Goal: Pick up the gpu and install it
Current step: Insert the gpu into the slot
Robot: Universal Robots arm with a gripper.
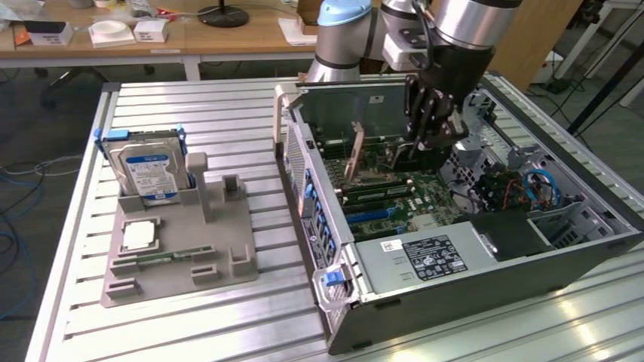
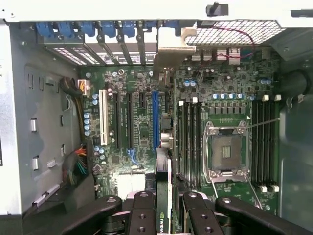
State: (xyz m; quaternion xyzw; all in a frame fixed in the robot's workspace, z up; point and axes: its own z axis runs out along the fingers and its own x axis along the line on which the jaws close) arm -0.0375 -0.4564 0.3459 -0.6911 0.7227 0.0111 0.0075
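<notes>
Gripper (image 2: pixel 165 208) pinched the gpu (image 2: pixel 164 178) edge-on (upper right of the exterior view); blue slot (image 2: pixel 155 120) lay just beside one face, memory sticks (image 2: pixel 188 142) near the other.

Ribbed aluminium desk (image 1: pixel 201 105) in the foreground, pale and glossy, with bright glare (image 1: pixel 589 313) across the near corner on the exterior view's right. Behind it, long wooden table (image 1: pixel 241 38) carrying white boxes (image 1: pixel 111 32) and a round black stand base (image 1: pixel 223 15). Grey floor (image 1: pixel 60 113) on the exterior view's left, with loose blue cable (image 1: pixel 10 249) lying on it. Brown wooden panel (image 1: pixel 538 45) at the rear on the exterior view's right, dark cables (image 1: pixel 559 84) near its foot.
</notes>
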